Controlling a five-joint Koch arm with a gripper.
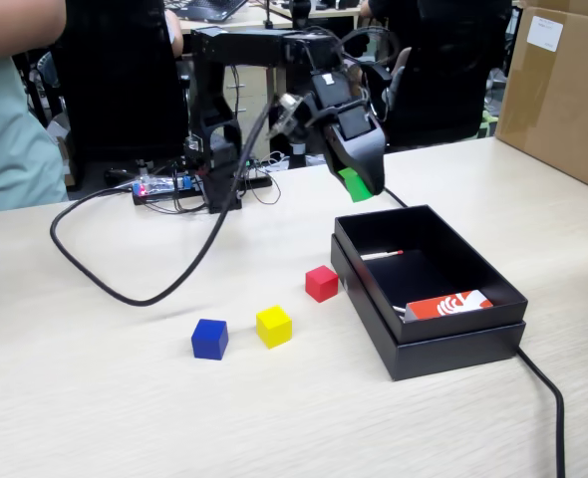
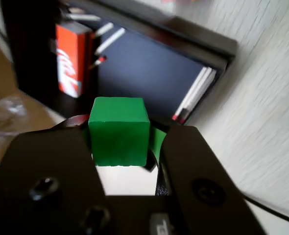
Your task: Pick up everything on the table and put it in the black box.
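While the gripper (image 1: pixel 359 184) hangs above the far left corner of the black box (image 1: pixel 453 344), its jaws are clenched on the green cube (image 2: pixel 119 131) — parted only by the cube's width. On the desk (image 1: pixel 95 418), left of the box in the fixed view, sit the red cube (image 1: pixel 321 283), yellow cube (image 1: pixel 273 326) and blue cube (image 1: pixel 209 339) — all apart.

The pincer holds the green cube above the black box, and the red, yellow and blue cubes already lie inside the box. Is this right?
Not quite. The pincer does hold the green cube above the black box, but the fixed view shows the red cube, yellow cube and blue cube on the table.
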